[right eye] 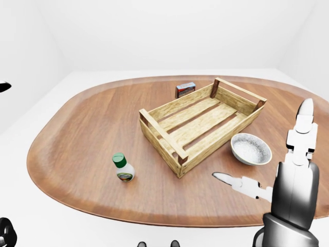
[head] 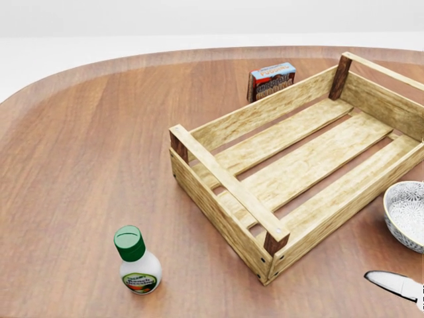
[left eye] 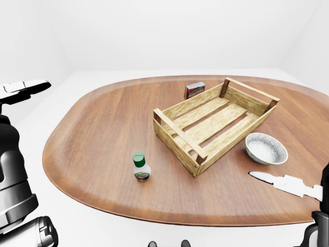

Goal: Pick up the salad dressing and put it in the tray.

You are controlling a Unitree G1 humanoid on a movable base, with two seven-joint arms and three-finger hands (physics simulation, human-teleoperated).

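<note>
The left robot hand point(left eye: 23, 88) sits high at the left edge of the left-eye view, well apart from the desk point(left eye: 97, 134); its fingers are too cropped to tell their spread. The bottle point(head: 138, 263), a squat white plastic teardrop with a green cap, stands upright near the desk's near edge, left of the crate point(head: 291, 165). Being top-narrow and smooth, it could tip or slip from a careless grasp. The crate is rough slatted wood; a glazed bowl point(right eye: 250, 148) sits beside it. The right robot hand point(right eye: 288, 159) hovers with fingers spread wide, holding nothing.

Rough wooden tray point(head: 311, 165), glossy wood table point(head: 86, 165)
</note>
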